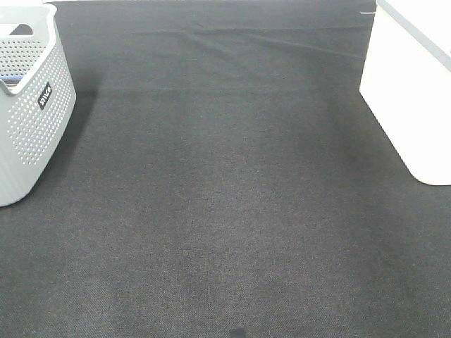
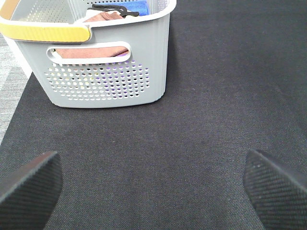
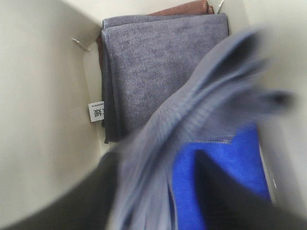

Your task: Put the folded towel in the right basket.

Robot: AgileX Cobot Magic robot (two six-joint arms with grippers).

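In the right wrist view, a grey towel hangs blurred inside the white right basket. It passes between the dark fingers of my right gripper, whose jaws stand apart with blue showing between them. Below it lie a folded grey towel, a brown towel and a blue towel. The white basket stands at the right edge of the exterior view. My left gripper is open and empty over the black mat. Neither arm shows in the exterior view.
A grey perforated basket stands at the far left on the black mat. In the left wrist view this basket has a yellow handle and holds a pinkish-brown towel and a blue one.
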